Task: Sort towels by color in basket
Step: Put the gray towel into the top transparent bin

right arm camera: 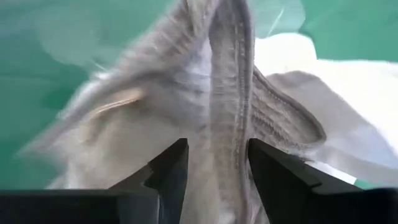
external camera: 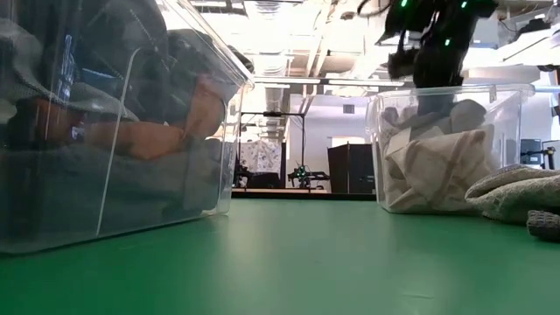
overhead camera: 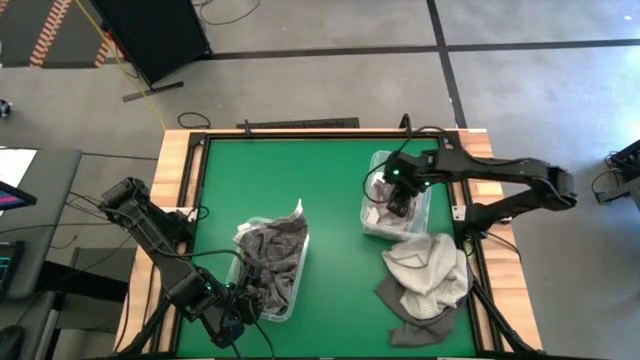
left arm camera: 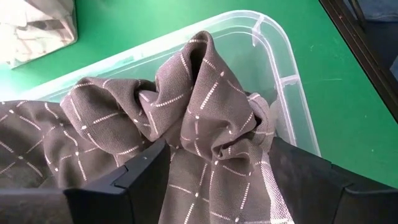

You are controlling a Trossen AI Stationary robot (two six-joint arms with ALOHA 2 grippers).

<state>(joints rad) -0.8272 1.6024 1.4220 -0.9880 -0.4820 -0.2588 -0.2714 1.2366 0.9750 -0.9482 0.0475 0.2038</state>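
Note:
Two clear plastic bins stand on the green table. In the left bin lie dark grey towels with a pale dotted check. My left gripper hangs over its near end, part open around one of them. The right bin holds pale beige and white cloths. My right gripper is above that bin, part open around a beige-grey towel. A heap of grey and beige towels rests on the table near the right bin. My left gripper has a gathered bunch of the dark grey checked towel between its two part-open fingers, coming from above and slanting down. Several folds run together into the gap. The rest of the towel lies heaped in the left bin. My right gripper is part open around the beige-grey towel at a stitched hem that runs along between its two fingers. The fingers point steeply down. The towel is loose below them, over the white cloth in the right bin.
Bare green table lies between the two bins and toward the far edge. The towel heap reaches the table's near right corner. A black metal frame runs around the table.

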